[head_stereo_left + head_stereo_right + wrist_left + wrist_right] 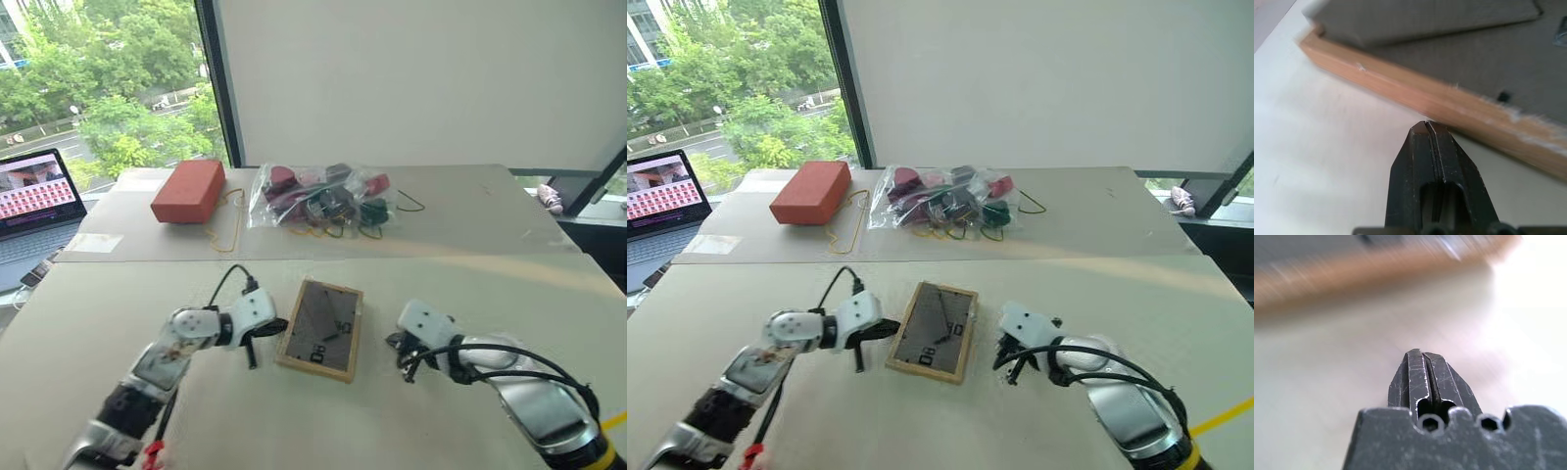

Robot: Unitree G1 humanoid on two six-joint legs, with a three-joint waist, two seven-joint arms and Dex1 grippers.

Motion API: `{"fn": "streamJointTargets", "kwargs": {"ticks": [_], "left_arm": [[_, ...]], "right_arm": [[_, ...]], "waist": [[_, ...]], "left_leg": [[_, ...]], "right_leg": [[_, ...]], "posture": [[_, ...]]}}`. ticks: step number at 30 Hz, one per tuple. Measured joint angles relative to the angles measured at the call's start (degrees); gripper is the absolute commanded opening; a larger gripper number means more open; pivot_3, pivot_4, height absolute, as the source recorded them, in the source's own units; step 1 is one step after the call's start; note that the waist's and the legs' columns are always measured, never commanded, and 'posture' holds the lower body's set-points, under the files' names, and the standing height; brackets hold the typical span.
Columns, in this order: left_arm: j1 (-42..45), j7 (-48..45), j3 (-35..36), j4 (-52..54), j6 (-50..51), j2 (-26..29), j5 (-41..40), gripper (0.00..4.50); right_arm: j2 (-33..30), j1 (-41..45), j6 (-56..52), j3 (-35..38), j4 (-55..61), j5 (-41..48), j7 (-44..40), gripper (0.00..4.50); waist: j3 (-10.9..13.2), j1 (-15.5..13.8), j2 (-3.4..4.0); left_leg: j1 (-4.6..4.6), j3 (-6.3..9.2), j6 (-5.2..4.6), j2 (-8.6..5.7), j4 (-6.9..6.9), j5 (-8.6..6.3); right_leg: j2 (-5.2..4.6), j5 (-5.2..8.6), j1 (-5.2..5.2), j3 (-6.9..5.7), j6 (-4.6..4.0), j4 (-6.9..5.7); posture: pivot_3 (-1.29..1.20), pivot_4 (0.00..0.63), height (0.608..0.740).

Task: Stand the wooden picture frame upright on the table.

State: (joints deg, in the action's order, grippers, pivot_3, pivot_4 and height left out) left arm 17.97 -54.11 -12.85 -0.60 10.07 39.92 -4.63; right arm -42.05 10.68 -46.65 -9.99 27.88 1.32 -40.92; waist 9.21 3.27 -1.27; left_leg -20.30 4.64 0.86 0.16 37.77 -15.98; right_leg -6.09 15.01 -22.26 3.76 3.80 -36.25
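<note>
Beige and matte, the table [118, 323] spread wide under my arms. At twelve o'clock on its far half sat a clear bag of cables [323, 199], and at eleven o'clock a red block [187, 191], both well apart from my work. Nearer me, dead centre, the wooden picture frame [320, 328] lay flat, grey back panel and stand facing up, so it was not yet upright. I had my left gripper [1427, 128] at its nine o'clock edge, fingers pressed together and empty, tip just beside the wood, probably to pry that side up. My right gripper [1422, 357] waited at three o'clock, likewise closed and holding nothing, near the frame, likely to brace it.
</note>
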Motion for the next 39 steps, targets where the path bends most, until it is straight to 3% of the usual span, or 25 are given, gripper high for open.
{"fn": "streamJointTargets", "kwargs": {"ticks": [4, 7, 11, 14, 18, 24, 27, 31, 34, 39], "left_arm": [[-4.24, 0.46, 2.46, 1.46, -4.83, 2.72, 0.27, 0.0], [-6.37, 5.31, 2.83, -3.59, -25.36, 5.07, 6.94, 0.72], [-3.54, 12.52, 2.45, -14.06, -50.53, 6.5, 16.65, 2.1], [2.65, 27.9, 2.56, -24.67, -71.67, 7.1, 34.24, 3.15], [8.33, 46.49, 1.84, -31.06, -82.16, 6.86, 50.94, 4.48], [17.43, 72.16, -8.58, -36.24, -79.81, 2.47, 70.46, 4.48], [21.41, 79.68, -13.71, -39.57, -77.85, 0.05, 75.07, 4.48], [23.58, 85.45, -17.62, -42.88, -77.26, -1.99, 75.48, 4.48], [24.55, 86.48, -19.74, -44.01, -77.35, -1.94, 75.35, 3.66], [24.36, 86.86, -22.12, -44.01, -78.21, -1.2, 74.23, 1.85]], "right_arm": [[-0.16, -0.22, 1.61, 0.15, -0.74, 0.0, 0.17, 0.05], [1.26, -0.11, 1.76, 0.45, -1.08, 1.02, 0.09, 0.0], [3.77, 0.83, 1.24, -0.32, -1.19, 3.16, -0.34, 0.0], [6.35, 3.27, -2.34, -2.21, -1.0, 6.2, -1.71, 0.0], [7.31, 6.4, -5.78, -4.23, -1.13, 7.36, -1.74, 0.0], [9.43, 9.64, -7.03, -6.17, -4.03, 7.14, 0.2, 0.0], [10.34, 10.89, -7.56, -7.29, -5.24, 6.88, 1.09, 0.0], [11.3, 11.41, -8.14, -8.02, -5.35, 7.04, 1.82, 0.0], [11.27, 11.4, -8.64, -7.88, -5.08, 7.58, 2.28, 0.0], [10.3, 11.04, -8.71, -7.03, -4.7, 8.35, 2.58, 0.0]], "waist": [[0.0, 0.29, 0.0], [0.02, 0.23, -0.03], [0.04, -0.65, -0.02], [0.05, -1.24, -0.04], [0.04, -1.74, -0.03], [-0.26, -3.05, 0.31], [-0.55, -3.61, 0.61], [-0.6, -4.09, 0.67], [-0.6, -4.02, 0.67], [-0.62, -3.53, 0.67]], "left_leg": [[-0.01, -0.01, 0.0, 0.01, 0.0, 0.0], [-0.04, -0.01, 0.0, 0.03, -0.01, 0.0], [-0.17, -0.03, 0.01, 0.0, 0.01, 0.0], [-0.32, -0.02, 0.02, -0.03, 0.01, 0.01], [-0.76, -0.03, 0.09, -0.14, 0.09, 0.05], [-0.75, -0.05, 0.32, -0.25, 0.11, 0.18], [-0.48, -0.05, 0.32, -0.33, 0.11, 0.18], [-0.47, -0.03, 0.31, -0.35, 0.12, 0.18], [-0.52, -0.03, 0.31, -0.36, 0.11, 0.18], [-0.77, -0.01, 0.31, -0.35, 0.11, 0.18]], "right_leg": [[0.01, 0.0, 0.0, 0.01, 0.0, 0.0], [0.01, -0.01, -0.04, 0.02, -0.02, 0.03], [-0.02, -0.02, -0.12, 0.01, -0.02, 0.08], [-0.02, -0.03, -0.22, -0.01, 0.0, 0.14], [-0.11, -0.09, -0.68, -0.01, 0.1, 0.05], [-0.19, -0.16, -0.61, -0.02, 0.23, -0.02], [-0.28, -0.17, -0.19, -0.05, 0.32, 0.09], [-0.35, -0.15, -0.11, -0.13, 0.39, 0.15], [-0.36, -0.16, -0.13, -0.15, 0.41, 0.14], [-0.35, -0.16, -0.41, -0.15, 0.4, 0.07]], "posture": [[0.0, 0.15, 0.74], [0.0, 0.15, 0.74], [0.0, 0.15, 0.74], [0.0, 0.15, 0.74], [0.0, 0.15, 0.74], [0.0, 0.15, 0.74], [0.0, 0.15, 0.74], [0.0, 0.15, 0.74], [0.0, 0.15, 0.74], [0.0, 0.15, 0.74]]}}
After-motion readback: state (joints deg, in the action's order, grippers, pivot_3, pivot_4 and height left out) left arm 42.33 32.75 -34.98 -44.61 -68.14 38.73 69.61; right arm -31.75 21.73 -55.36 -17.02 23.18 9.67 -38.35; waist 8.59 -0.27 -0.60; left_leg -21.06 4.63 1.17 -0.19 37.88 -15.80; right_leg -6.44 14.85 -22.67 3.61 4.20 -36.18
